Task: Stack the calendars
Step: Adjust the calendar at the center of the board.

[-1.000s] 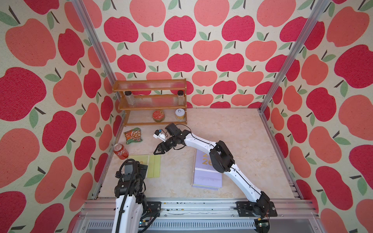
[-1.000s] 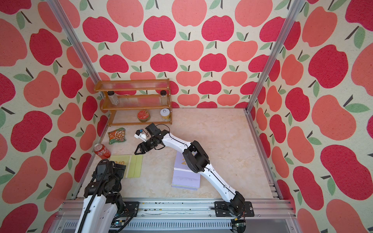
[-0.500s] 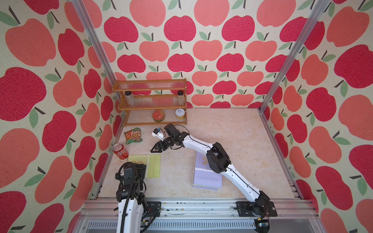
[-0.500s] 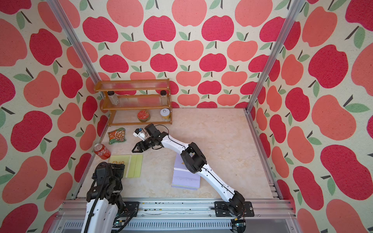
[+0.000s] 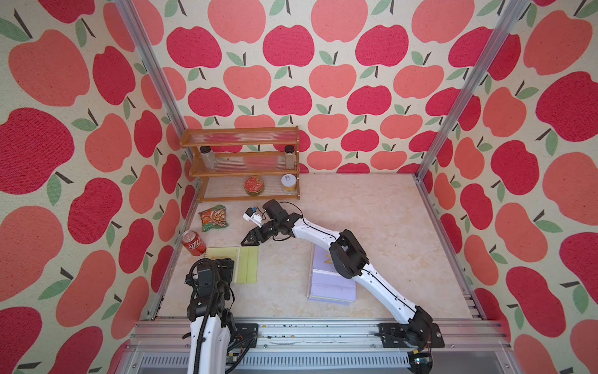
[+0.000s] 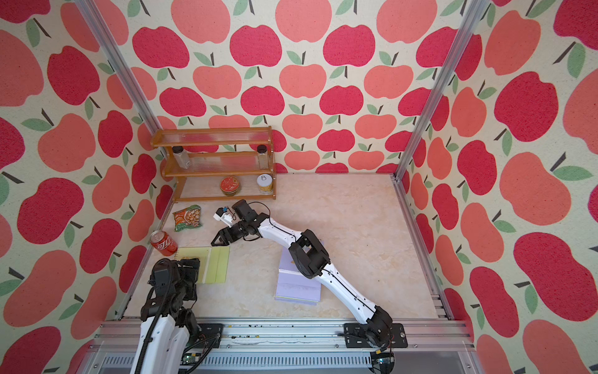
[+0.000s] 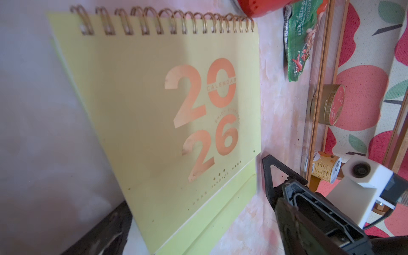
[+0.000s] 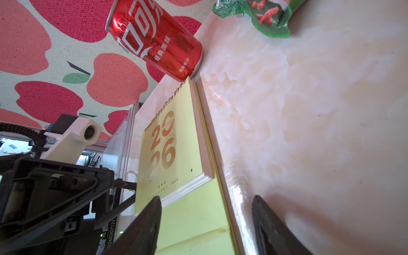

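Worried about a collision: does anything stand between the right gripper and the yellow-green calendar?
Nothing visible does. The right gripper, open, is at the far corner of the yellow-green calendar. The red can stands by the spiral end, off to the side of that approach.

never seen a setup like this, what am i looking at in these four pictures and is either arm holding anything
These are two white robot arms, a left arm and a right arm, bolted to the near edge of a table inside an apple-papered booth. The two wide pictures come from two cameras overhead. The two close-ups come from cameras on the arms' wrists.

On the table lie a yellow-green 2026 calendar, lilac calendars partly under the right arm, a red soda can, a snack packet and a wooden rack.

The left end effector hovers over the yellow-green calendar. The right end effector reaches to a far corner of it. Both are open and hold nothing.
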Robot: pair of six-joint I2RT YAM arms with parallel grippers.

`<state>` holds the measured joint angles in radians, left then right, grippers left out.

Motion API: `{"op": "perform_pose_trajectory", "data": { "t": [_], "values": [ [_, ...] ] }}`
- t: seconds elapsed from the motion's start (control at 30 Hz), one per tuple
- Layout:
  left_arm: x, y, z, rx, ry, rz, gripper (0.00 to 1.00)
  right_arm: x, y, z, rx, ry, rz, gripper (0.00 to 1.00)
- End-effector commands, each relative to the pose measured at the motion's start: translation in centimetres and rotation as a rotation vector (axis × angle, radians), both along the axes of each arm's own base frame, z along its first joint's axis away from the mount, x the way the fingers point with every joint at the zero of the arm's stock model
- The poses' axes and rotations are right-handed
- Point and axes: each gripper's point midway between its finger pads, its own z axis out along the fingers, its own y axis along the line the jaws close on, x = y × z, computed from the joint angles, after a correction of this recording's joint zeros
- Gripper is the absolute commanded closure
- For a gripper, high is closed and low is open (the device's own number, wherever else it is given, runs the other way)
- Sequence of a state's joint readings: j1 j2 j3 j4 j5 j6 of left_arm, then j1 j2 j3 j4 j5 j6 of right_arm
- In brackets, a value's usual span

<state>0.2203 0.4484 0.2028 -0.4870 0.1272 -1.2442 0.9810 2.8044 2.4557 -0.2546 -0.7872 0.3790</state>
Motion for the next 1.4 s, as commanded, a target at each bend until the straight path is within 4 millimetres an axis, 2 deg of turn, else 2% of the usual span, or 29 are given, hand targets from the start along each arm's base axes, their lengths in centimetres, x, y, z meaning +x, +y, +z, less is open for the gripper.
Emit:
{"op": "perform_pose_trajectory", "data": {
  "t": [0.0, 0.27, 0.7, 1.1, 1.23, 1.37],
  "values": [
    [-0.6, -0.6, -1.7, -0.052, 0.047, 0.002, 0.0, -2.1, 0.0, -0.7, -0.019, 0.019, 0.069, 0.33],
    [-0.1, -0.8, -1.4, -0.058, 0.03, -0.015, 0.01, -4.1, -2.1, -1.3, -0.093, 0.013, 0.112, 0.36],
    [0.7, -1.2, -1.0, -0.053, -0.002, -0.058, 0.0, -5.9, -6.2, 0.2, -0.183, 0.028, 0.132, 0.37],
    [2.7, -2.0, -0.1, -0.048, -0.051, -0.154, 0.01, -7.9, -9.2, -0.2, -0.223, 0.101, 0.11, 0.39],
    [3.9, -2.3, 0.6, -0.023, -0.06, -0.228, 0.01, -6.9, -10.1, 0.4, -0.233, 0.109, 0.07, 0.39],
    [5.5, -3.0, 1.5, -0.015, -0.062, -0.322, 0.0, -4.1, -11.4, 1.5, -0.25, 0.096, 0.0, 0.39]
  ]
}}
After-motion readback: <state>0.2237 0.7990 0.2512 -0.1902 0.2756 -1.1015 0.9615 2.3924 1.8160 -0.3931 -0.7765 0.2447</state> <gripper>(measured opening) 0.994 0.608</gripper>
